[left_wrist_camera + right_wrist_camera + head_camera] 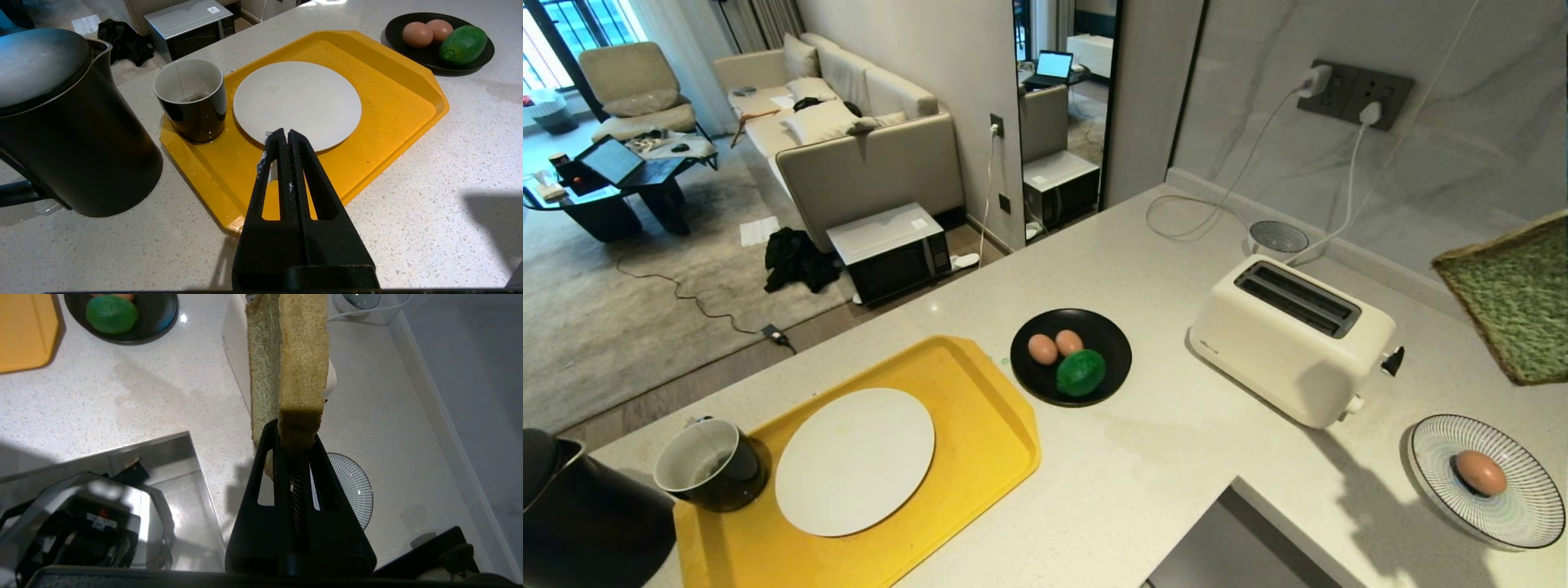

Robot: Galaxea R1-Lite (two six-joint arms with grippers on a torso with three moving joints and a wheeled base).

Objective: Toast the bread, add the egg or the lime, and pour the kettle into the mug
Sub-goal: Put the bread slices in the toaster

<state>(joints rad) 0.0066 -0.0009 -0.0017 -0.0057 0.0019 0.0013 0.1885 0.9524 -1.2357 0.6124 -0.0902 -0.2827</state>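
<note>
**Bread aloft, toaster slots waiting**

Nearest us on the tabletop, at about eight o'clock in the head view, stands the kettle (580, 514), with the mug (711, 464) just beside it on the yellow tray (980, 457) and a white plate (854, 460) next to that. Our left claw (284, 136) hangs above the tray's near edge, pressed shut and empty.

At four o'clock a striped dish (1535, 523) holds one egg (1480, 472). Our right claw (296, 435) is clamped tight on one edge of the bread (1515, 298), which hangs in the air at three o'clock, above and to the right of the toaster (1290, 343).

Farther on, near the centre of the head view, a black plate (1111, 335) carries two more eggs and the lime (1081, 372).

We judge the toasting step unfinished: the slice has yet to reach a slot. Risks from here: the bread looks tilted, so it could catch on the slot's rim and buckle; gripped by one edge only, it may sag or tear. A low swing could also nudge the toaster or the striped dish below.
</note>
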